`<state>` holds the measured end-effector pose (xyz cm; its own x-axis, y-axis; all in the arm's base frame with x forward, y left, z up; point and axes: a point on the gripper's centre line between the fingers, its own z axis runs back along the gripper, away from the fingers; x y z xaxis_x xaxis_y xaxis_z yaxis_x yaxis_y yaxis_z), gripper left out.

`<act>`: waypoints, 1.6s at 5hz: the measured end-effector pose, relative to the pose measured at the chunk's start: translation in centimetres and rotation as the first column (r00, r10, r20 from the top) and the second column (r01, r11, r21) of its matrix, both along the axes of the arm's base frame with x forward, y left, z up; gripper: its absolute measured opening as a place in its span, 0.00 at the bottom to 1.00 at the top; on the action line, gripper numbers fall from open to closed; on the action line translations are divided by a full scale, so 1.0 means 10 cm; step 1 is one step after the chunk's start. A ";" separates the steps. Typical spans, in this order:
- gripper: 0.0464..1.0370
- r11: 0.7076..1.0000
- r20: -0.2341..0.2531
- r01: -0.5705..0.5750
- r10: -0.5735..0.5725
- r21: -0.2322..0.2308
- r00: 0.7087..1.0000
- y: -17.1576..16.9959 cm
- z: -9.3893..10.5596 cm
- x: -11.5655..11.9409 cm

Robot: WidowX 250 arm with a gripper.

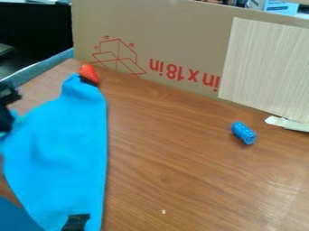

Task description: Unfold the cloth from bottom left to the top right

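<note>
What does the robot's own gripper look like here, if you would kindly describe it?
The gripper, at the left edge, is plain black, with an angular, jagged outline. I can make out no markings or cables on it.

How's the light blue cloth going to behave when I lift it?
Likely floppy: the cloth lies in soft bends and creases, so it should sag. Probably light, since it looks like plain fabric. The red object at its narrow upper end might get dragged or tipped.
</note>
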<state>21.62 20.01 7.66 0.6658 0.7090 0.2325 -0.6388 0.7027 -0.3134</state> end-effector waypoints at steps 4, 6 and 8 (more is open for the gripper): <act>0.01 0.998 -0.115 -0.040 0.034 -0.057 0.993 -1.21 -0.06 0.77; 0.01 0.996 -0.125 -0.068 0.059 -0.065 0.990 -1.68 -0.11 1.36; 0.01 0.995 -0.078 -0.008 0.000 -0.101 0.997 -2.09 0.03 1.72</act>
